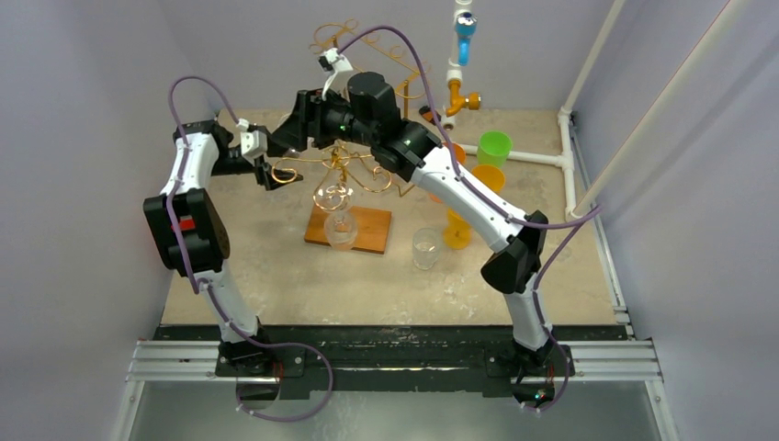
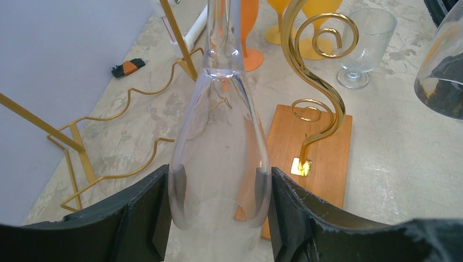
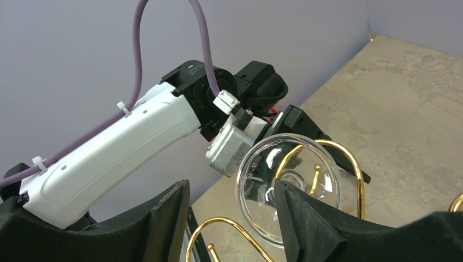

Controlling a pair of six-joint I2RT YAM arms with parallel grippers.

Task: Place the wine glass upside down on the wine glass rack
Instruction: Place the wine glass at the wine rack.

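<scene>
The left gripper is clamped on the bowl of the wine glass, inverted, stem toward 12 o'clock. The gold rack curls at its 3 o'clock. The right gripper is spread apart, holding nothing.

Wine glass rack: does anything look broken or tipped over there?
Nothing stands out. The wine glass rack stands upright on its wooden base, the wine glass is upside down and whole in the left tool, and nothing is spilled.
</scene>
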